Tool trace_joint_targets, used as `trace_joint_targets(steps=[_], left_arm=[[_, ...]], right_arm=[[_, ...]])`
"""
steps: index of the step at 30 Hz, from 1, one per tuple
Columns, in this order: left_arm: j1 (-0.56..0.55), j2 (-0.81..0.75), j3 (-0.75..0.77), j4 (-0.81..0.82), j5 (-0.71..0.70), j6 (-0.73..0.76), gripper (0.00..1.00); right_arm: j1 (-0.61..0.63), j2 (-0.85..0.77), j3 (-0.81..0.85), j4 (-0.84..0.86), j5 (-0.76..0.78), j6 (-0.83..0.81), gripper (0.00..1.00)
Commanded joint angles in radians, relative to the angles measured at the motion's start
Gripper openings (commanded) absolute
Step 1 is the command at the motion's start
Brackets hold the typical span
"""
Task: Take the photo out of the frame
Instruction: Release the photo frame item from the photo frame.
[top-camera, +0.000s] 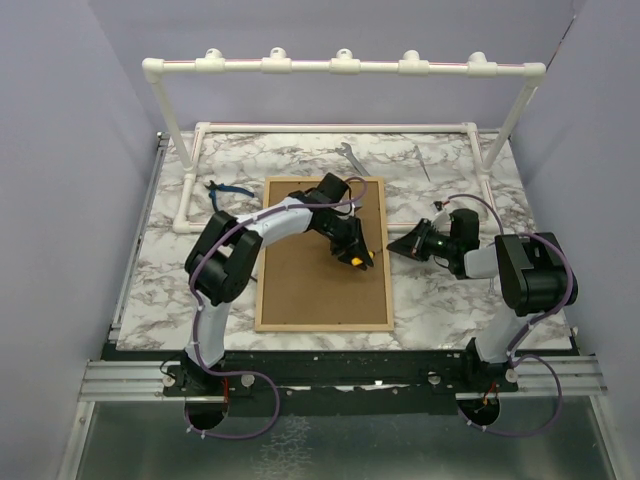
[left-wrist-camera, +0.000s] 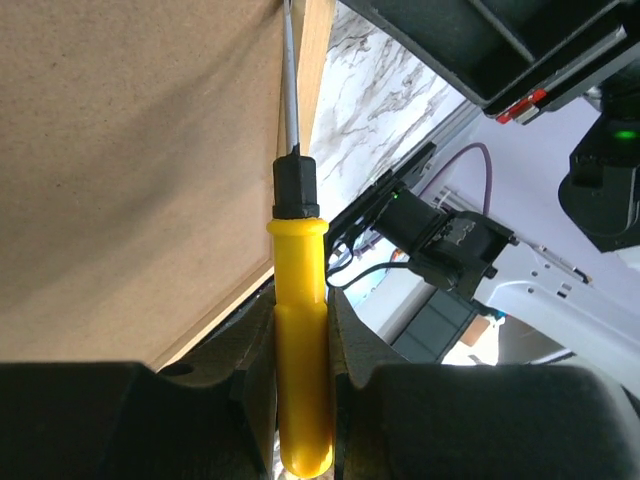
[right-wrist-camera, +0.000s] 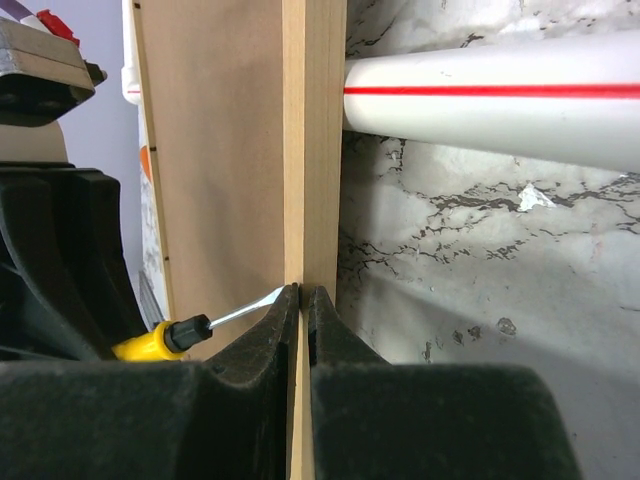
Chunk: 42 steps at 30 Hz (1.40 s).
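Left wrist cam first: my left gripper (left-wrist-camera: 300, 345) is clamped narrow around the yellow handle of a screwdriver (left-wrist-camera: 298, 250). The shaft runs up along the seam where the brown fibreboard back meets the light-wood edging of the frame (left-wrist-camera: 120, 150).

On the right wrist cam, the right gripper (right-wrist-camera: 303, 300) is pinched nearly shut on that wood rail, and the blade comes in right by its left finger. The frame lies face down on the marble table (right-wrist-camera: 470, 260), with a white PVC pipe (right-wrist-camera: 500, 90) beyond it.

My read is that I'm at the prying-the-back-loose stage. To do it well I'd want the blade low and shallow, levering against the rail rather than digging into the board. Meanwhile the right side pins the frame so it can't skate.

Stuff I looked for:
- **The photo:** presumably it's under the backing, facing the table, but there's zero sign of it in any view.
- **The blade tip:** it's cut off at the top of the left wrist picture and tucked against the finger in the right one. I can't tell if it's actually in the seam.
- **Fasteners:** small dark tabs are visible along the frame's inner edge.
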Motion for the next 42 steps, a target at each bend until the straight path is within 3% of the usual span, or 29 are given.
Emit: trace_joint_targets(steps=[1, 18, 29, 36, 40, 42], left_arm=[[-0.037, 0.025, 0.092, 0.086, -0.048, -0.045, 0.0], [-0.124, 0.144, 0.364, -0.022, -0.045, -0.071, 0.0], [-0.152, 0.208, 0.478, -0.067, -0.025, -0.127, 0.0], [-0.145, 0.189, 0.465, -0.08, -0.025, -0.12, 0.0], [-0.126, 0.117, 0.365, -0.099, -0.058, -0.069, 0.0], [-0.112, 0.065, 0.276, -0.125, -0.081, -0.023, 0.0]], right_arm=[[0.027, -0.015, -0.033, -0.001, -0.031, 0.011, 0.07], [0.071, -0.038, -0.028, -0.025, -0.015, -0.005, 0.07], [0.16, -0.082, 0.013, -0.139, 0.056, -0.067, 0.07], [0.173, -0.112, 0.015, -0.184, 0.103, -0.088, 0.06], [0.173, -0.171, 0.008, -0.22, 0.159, -0.088, 0.07], [0.173, -0.214, 0.007, -0.248, 0.195, -0.091, 0.12]])
